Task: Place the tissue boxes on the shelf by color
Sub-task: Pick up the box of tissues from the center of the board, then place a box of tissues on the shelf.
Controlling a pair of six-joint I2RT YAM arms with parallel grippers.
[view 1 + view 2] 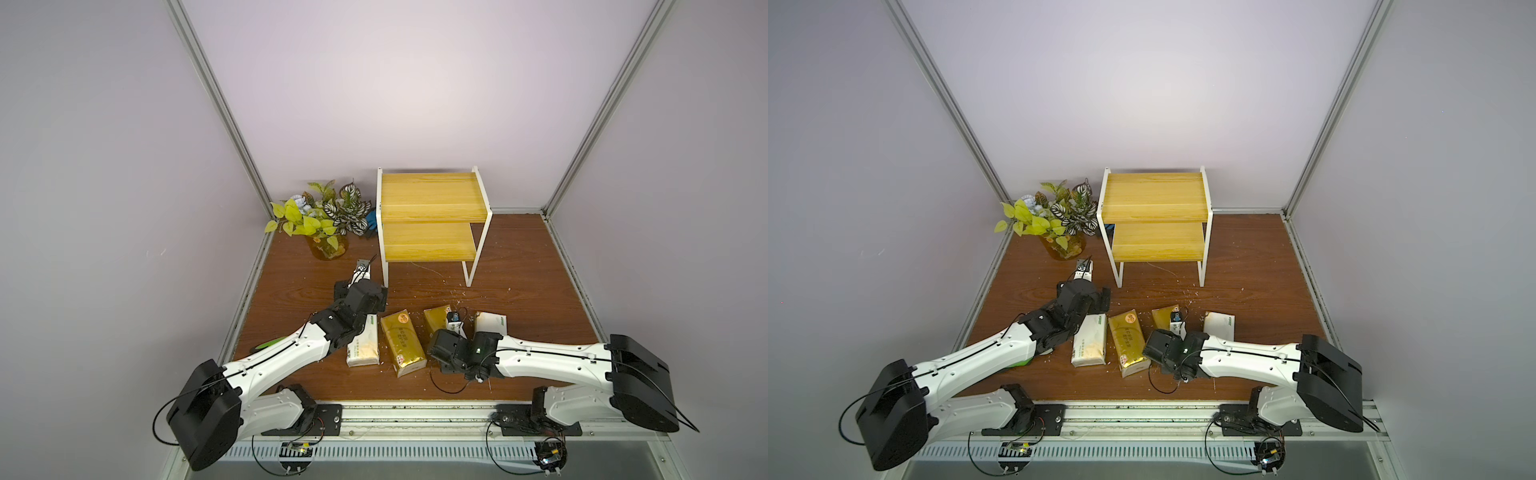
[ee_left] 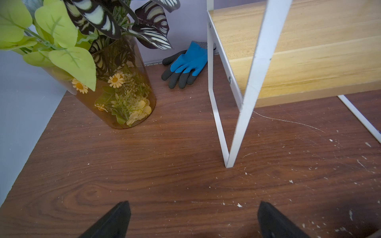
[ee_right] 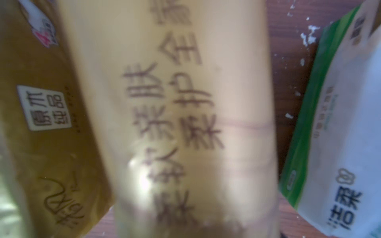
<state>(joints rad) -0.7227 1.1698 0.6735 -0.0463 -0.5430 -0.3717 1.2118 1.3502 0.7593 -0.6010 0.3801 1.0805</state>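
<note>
Four tissue boxes lie in a row on the brown table in front of the shelf (image 1: 432,195). From the left they are a white one (image 1: 363,347), a gold one (image 1: 403,345), a second gold one (image 1: 436,318) and a white one (image 1: 492,322). Both boards of the shelf are bare. My right gripper (image 1: 455,328) is down on the second gold box (image 3: 185,103), which fills the right wrist view and hides the fingers. My left gripper (image 1: 362,291) hovers open over bare table beside the shelf's front left leg (image 2: 228,144), holding nothing.
A glass vase of artificial plants (image 1: 326,245) stands left of the shelf. A blue glove (image 2: 185,61) lies behind it by the wall. White crumbs are scattered on the table in front of the shelf. Walls close in on three sides.
</note>
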